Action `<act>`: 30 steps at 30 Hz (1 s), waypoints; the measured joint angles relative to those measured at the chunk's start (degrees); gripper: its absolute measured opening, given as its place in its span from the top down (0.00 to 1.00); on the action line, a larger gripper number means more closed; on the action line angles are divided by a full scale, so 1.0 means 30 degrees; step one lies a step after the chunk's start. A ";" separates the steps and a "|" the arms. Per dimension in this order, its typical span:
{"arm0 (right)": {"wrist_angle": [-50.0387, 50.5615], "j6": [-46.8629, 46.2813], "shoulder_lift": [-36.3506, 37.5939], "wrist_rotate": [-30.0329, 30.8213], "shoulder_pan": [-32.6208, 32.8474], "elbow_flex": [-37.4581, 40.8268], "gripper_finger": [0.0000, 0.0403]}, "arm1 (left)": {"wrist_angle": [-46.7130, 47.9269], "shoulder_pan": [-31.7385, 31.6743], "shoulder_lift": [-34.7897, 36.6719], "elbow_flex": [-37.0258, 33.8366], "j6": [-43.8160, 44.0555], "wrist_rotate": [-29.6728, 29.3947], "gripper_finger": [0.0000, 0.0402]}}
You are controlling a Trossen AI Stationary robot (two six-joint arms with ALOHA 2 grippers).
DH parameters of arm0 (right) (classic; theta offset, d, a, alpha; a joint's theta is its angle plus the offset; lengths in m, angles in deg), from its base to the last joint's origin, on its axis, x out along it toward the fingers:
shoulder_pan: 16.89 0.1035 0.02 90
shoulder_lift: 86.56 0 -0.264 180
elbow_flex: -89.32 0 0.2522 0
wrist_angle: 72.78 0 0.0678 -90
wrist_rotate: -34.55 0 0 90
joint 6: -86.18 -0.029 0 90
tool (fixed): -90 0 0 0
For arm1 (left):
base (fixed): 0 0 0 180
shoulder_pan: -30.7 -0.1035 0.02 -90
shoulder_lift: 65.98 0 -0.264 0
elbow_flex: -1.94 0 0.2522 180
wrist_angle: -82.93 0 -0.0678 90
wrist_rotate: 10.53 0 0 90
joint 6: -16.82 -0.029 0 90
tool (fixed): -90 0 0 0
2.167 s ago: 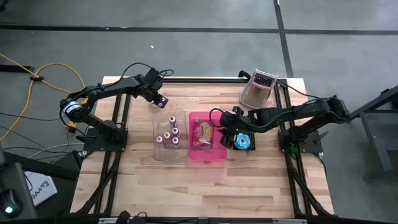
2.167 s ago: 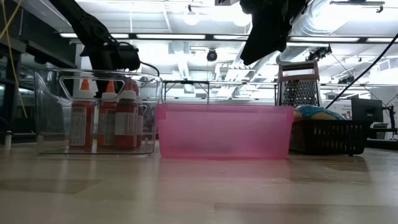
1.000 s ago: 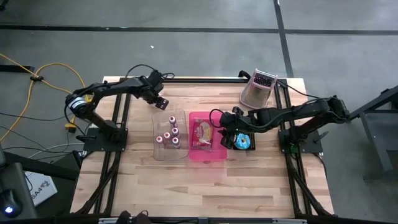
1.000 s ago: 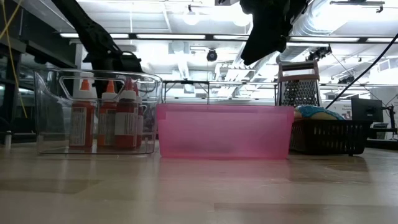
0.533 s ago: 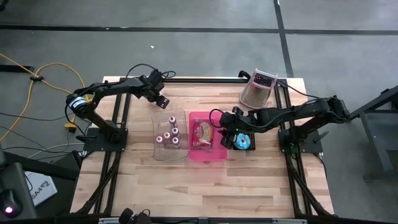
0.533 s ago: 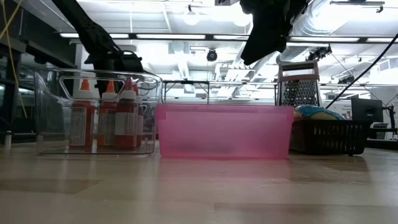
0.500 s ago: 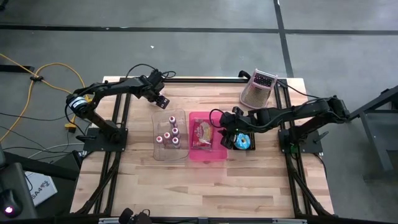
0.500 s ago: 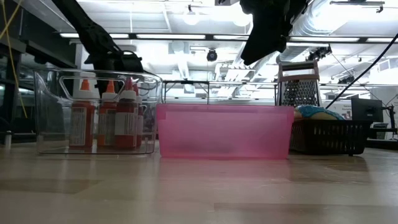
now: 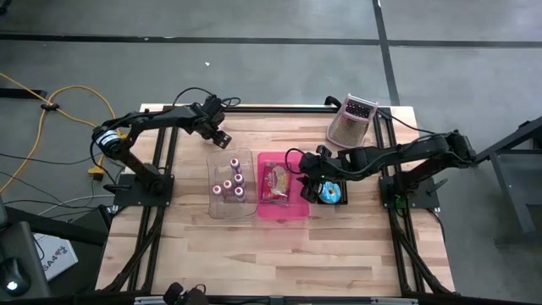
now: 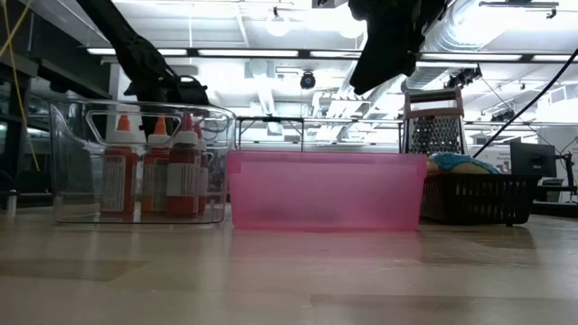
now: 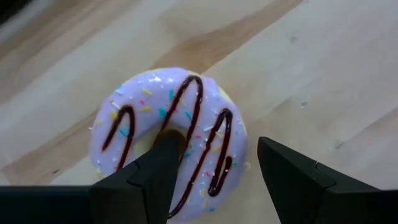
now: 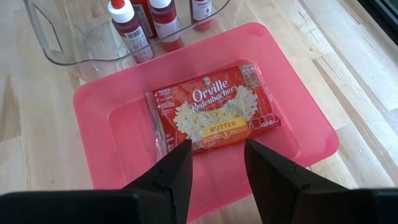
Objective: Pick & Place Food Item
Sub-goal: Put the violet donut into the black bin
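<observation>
— What sits around you on the wooden table (image 9: pixel 279 246)?

— From the low view, nearest are the clear plastic bin (image 10: pixel 140 162) of red sauce bottles with white caps (image 10: pixel 153 171) and, just beside it, the pink plastic tray (image 10: pixel 325 190). A red bag of butter popcorn (image 12: pixel 214 112) lies flat in that tray. Beyond the tray on one side is a dark woven basket (image 10: pixel 474 199) holding something blue and yellow, with a metal box grater (image 10: pixel 432 122) behind it.

— And your grippers?

— My right gripper (image 12: pixel 214 162) hangs above the pink tray with its fingers apart, holding nothing. My left gripper (image 11: pixel 214 165) is at the far edge of the table, beyond the clear bin. Its fingers are spread: one fingertip (image 11: pixel 165 149) sits in the hole of the lilac-iced ring doughnut (image 11: pixel 171 134), the other just outside the rim, so the ring's side lies between them, not yet squeezed.

— How does the doughnut look?

— It lies flat on bare wood, with dark chocolate squiggles and coloured sprinkles over pale purple icing.
</observation>
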 joint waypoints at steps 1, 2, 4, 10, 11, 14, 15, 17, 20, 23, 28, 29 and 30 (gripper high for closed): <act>0.0007 0.0000 0.0000 0.0000 -0.0004 0.0000 0.67 | 0.0009 0.0000 -0.0253 0.0000 -0.0027 0.0006 0.47; 0.0014 0.0006 -0.0001 0.0000 0.0000 0.0000 0.67 | -0.0027 0.0000 -0.0465 0.0000 -0.0182 0.0015 0.47; 0.0105 0.0000 -0.0002 0.0000 -0.0006 0.0000 0.67 | -0.0053 0.0000 -0.0813 0.0000 -0.0372 -0.0136 0.47; 0.0306 -0.0015 -0.0002 0.0000 0.0000 0.0000 0.67 | -0.0094 0.0000 -0.0869 0.0000 -0.0357 -0.0743 0.47; 0.0313 -0.0015 -0.0007 0.0000 0.0000 0.0000 0.67 | -0.0149 0.0000 -0.0869 0.0000 -0.0351 -0.0750 0.47; 0.0311 -0.0029 -0.0005 0.0000 0.0000 0.0000 0.67 | -0.0157 0.0000 -0.0869 0.0000 -0.0347 -0.0792 0.47; 0.0306 -0.0029 -0.0007 0.0000 0.0000 -0.0004 0.67 | -0.0159 0.0000 -0.0869 0.0000 -0.0350 -0.0801 0.47; 0.0306 -0.0036 -0.0007 0.0000 0.0000 0.0000 0.67 | -0.0159 0.0000 -0.0869 0.0000 -0.0343 -0.0809 0.48; 0.0306 -0.0058 0.0000 0.0000 0.0000 0.0000 0.67 | -0.0152 0.0000 -0.0869 0.0000 -0.0357 -0.0816 0.50; 0.0306 -0.0066 -0.0004 0.0000 0.0000 -0.0003 0.67 | -0.0152 0.0000 -0.0869 0.0000 -0.0364 -0.0823 0.52; 0.0299 -0.0066 -0.0007 0.0000 0.0000 -0.0004 0.67 | -0.0152 0.0000 -0.0869 0.0000 -0.0364 -0.0839 0.57; 0.0299 -0.0066 -0.0007 0.0000 0.0000 -0.0007 0.67 | -0.0152 0.0000 -0.0869 0.0000 -0.0364 -0.0846 0.58; 0.0301 -0.0066 -0.0007 0.0000 0.0000 -0.0005 0.67 | -0.0152 0.0000 -0.0869 0.0000 -0.0364 -0.0859 0.60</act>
